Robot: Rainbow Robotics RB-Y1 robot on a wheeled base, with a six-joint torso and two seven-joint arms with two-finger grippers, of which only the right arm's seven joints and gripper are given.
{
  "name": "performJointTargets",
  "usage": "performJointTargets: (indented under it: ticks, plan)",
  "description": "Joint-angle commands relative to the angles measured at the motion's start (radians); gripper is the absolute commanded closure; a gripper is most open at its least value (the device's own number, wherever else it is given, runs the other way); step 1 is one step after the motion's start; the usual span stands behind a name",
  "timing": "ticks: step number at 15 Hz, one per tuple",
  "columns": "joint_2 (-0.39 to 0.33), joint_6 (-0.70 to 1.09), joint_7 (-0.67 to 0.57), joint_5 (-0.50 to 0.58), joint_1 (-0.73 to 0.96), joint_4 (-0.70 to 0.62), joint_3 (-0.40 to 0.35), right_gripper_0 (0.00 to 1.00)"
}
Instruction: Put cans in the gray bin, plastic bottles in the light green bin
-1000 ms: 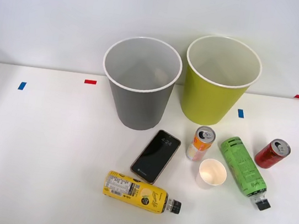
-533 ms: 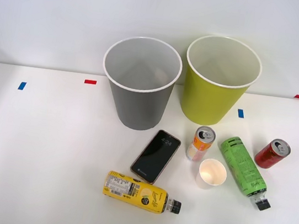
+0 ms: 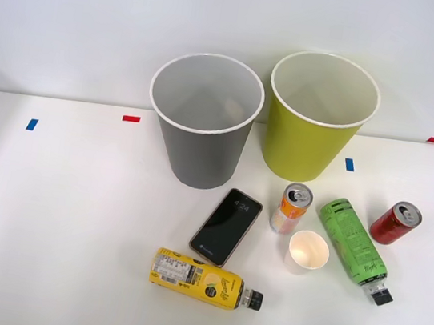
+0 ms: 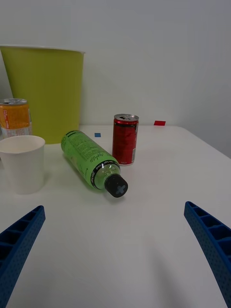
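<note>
Right tool [image 4: 115,250] at the start of sorting: its two blue ribbed fingers [image 4: 19,240] are spread wide, one at each lower corner of the wrist view, and grip nothing. Directly ahead of the tool, nearest to it, the green-label bottle [image 4: 89,161] lies on its side on the white bench [image 4: 125,250], black cap turned toward the fingers; lying flat, it offers its round body across the open gap. Just beyond it stands the red can [image 4: 125,138], upright, close beside the bottle. To one side of the approach line sit the white paper cup [image 4: 23,162] and, behind that, the orange-and-white can [image 4: 15,117], also upright. The light green bin [image 4: 45,91] rises farther back. In the front view the gray bin [image 3: 203,124] stands beside the light green bin, both open-mouthed and apparently empty, so nothing is sorted yet. The yellow-label bottle [image 3: 202,278] lies flat, and a black phone [image 3: 226,226] lies between it and the gray bin. Judged from this alignment, the green-label bottle is the likely first pick
</note>
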Motion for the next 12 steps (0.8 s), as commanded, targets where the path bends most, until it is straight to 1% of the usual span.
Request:
performJointTargets:
  ticks: [1,6,9,12]
  plan:
    - [0.000,0.000,0.000,0.000,0.000,0.000,0.000,0.00]
    - [0.008,0.008,0.000,-0.003,-0.018,0.008,0.006,0.00]
    - [-0.006,0.006,0.006,-0.080,-0.063,0.000,0.012,0.00]
    - [-0.031,0.034,0.008,-0.109,-0.110,-0.009,0.012,0.00]
